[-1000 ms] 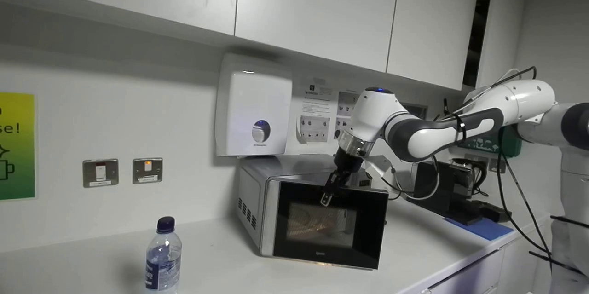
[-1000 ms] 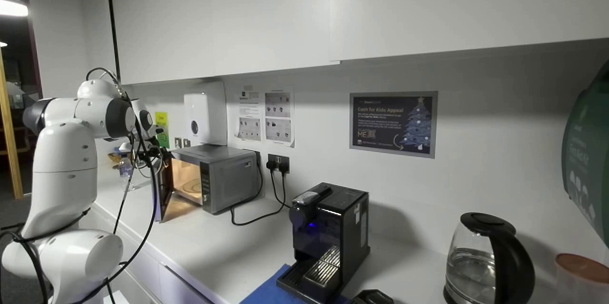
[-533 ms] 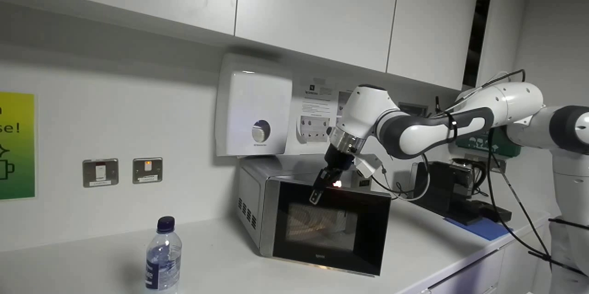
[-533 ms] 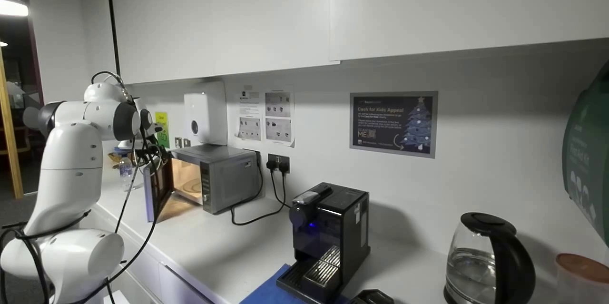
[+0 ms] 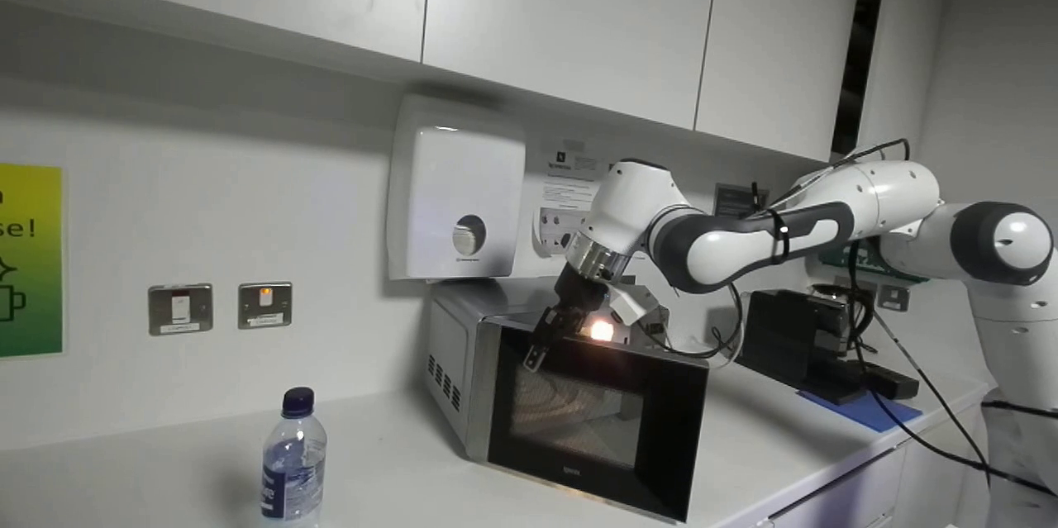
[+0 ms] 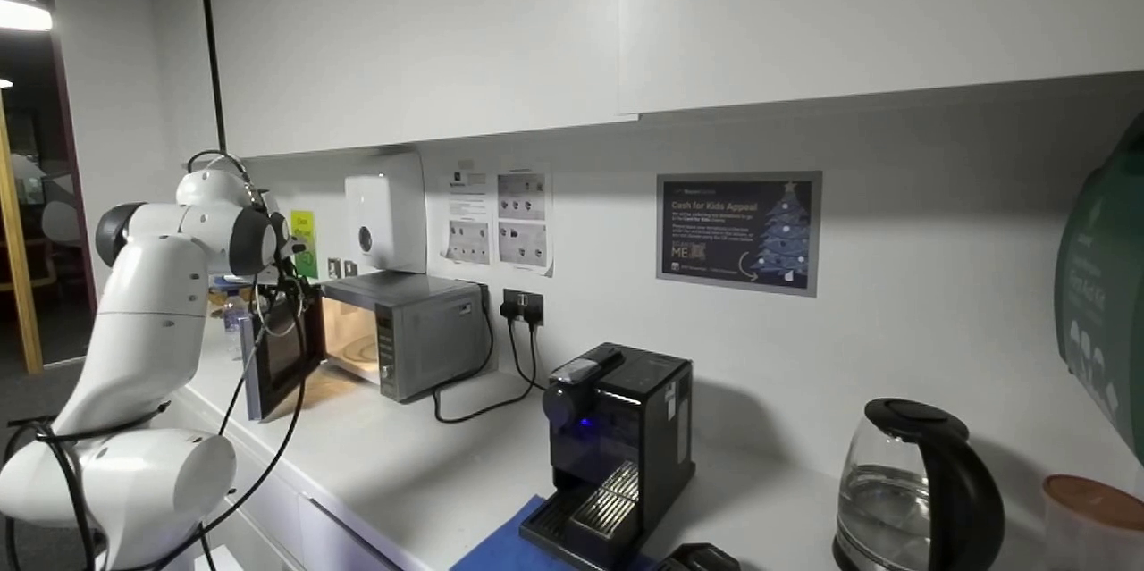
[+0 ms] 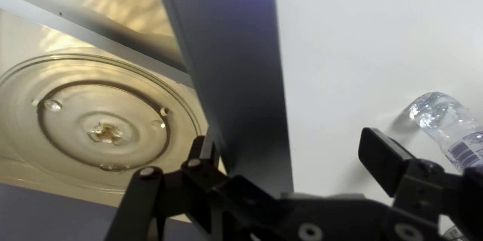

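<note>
Got the fingers [image 7: 381,158] spread really wide, straddling the top edge of the swung-open microwave door [image 5: 595,420]. Not clamped on it, though. Seeing one of them on the inner side, right next to the door's edge, but can't tell about actual contact there. Can make out the opposite one well clear of the outer face, over the bench [image 7: 339,63], with a visible gap in between. Also spotting the microwave [image 6: 438,339] on the bench, turntable [image 7: 94,112] inside, plus a water bottle [image 5: 293,462] standing upright on the door's outer side.
</note>
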Controlling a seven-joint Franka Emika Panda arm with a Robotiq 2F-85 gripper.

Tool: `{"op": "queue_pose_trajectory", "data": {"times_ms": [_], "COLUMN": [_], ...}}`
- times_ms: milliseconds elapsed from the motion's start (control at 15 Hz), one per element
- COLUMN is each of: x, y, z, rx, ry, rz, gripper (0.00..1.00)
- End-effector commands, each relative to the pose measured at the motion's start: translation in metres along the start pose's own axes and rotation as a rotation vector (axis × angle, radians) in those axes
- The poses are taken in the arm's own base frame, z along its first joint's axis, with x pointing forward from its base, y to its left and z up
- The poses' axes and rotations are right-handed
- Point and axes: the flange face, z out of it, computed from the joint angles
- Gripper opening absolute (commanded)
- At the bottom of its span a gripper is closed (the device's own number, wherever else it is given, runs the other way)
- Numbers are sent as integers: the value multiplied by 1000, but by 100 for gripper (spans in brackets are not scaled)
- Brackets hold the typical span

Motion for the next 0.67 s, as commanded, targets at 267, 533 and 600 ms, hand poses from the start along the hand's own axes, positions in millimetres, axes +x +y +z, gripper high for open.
{"op": "queue_pose_trajectory", "data": {"times_ms": [267,533,600], "x": [32,43,44], "y": [-29,-38,-39], "z": [-15,-15,-16], "rx": [54,116,132], "ry": [41,46,43], "rz": [-78,-82,-81], "gripper": [100,100,100]}}
